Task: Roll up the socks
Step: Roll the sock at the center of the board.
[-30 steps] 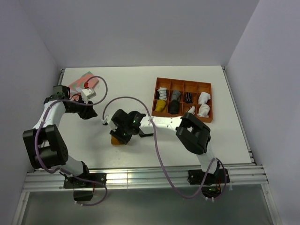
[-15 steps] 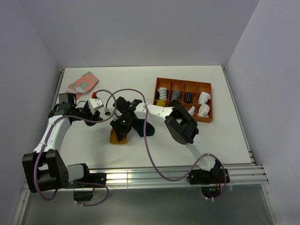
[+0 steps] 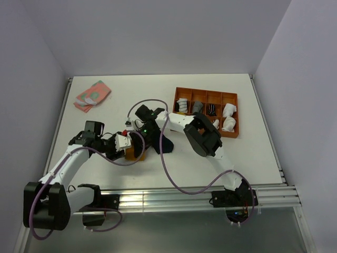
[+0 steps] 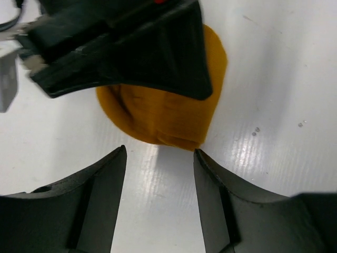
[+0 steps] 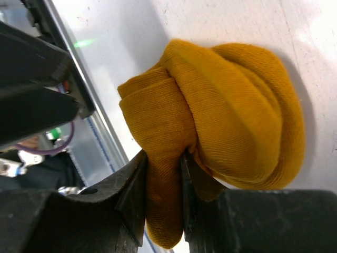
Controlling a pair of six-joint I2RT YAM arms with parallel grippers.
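Near the front-middle of the table (image 3: 253, 153), the mustard sock (image 5: 237, 116) lies bunched in a loose, half-formed roll. My right gripper (image 5: 164, 182) is clenched on a fold at its edge. My left gripper (image 4: 159, 154) is released, jaws apart with nothing between them, just short of the sock's rounded end. The navy sock (image 3: 164, 144) lies just beside, partly under my right arm.

Judgement: the roll is not yet tight. The right should pin the fold firmly while the left comes in low and takes the opposite end squarely, catching every layer.

Surface: white, smooth, glossy; fabric will likely slide rather than turn. An orange tray (image 3: 206, 92) of rolled socks sits far right, a pink-and-green cloth (image 3: 92, 95) far left. Plain pale walls (image 3: 158, 37) close three sides.
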